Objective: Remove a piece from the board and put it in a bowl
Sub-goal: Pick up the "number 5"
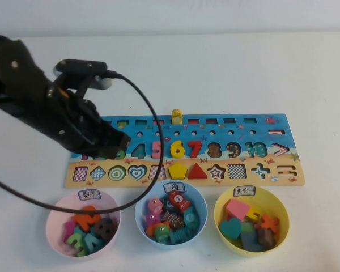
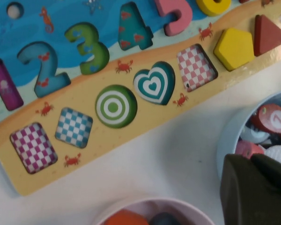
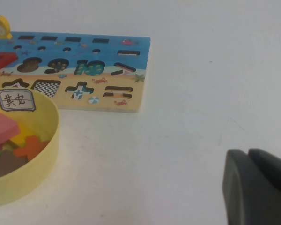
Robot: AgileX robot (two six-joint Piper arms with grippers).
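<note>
The left gripper (image 1: 114, 144) hangs over the left end of the board (image 1: 283, 127), above the low numerals, with nothing held between its fingers; those fingers are pressed together. Just beside the gripper, toward the board's middle, the pink piece (image 1: 156, 148), a "5", lies flat in its cutout between the empty "4" recess and the yellow "6" (image 1: 177, 149), with the red "7" (image 1: 195, 149) next along. In front of the board, on the robot's side, stand three bowls in a row: the pale-pink bowl (image 1: 55, 205) with its white label at the rim on the left, holding several coloured numbers; the light-blue bowl (image 1: 200, 198) in the middle; and the yellow bowl (image 1: 276, 198) on the right. The right gripper (image 3: 257, 187) is out of the high view; its dark fingers sit close together, empty, above bare white table (image 3: 215, 56) well clear of the board's right end.
</note>
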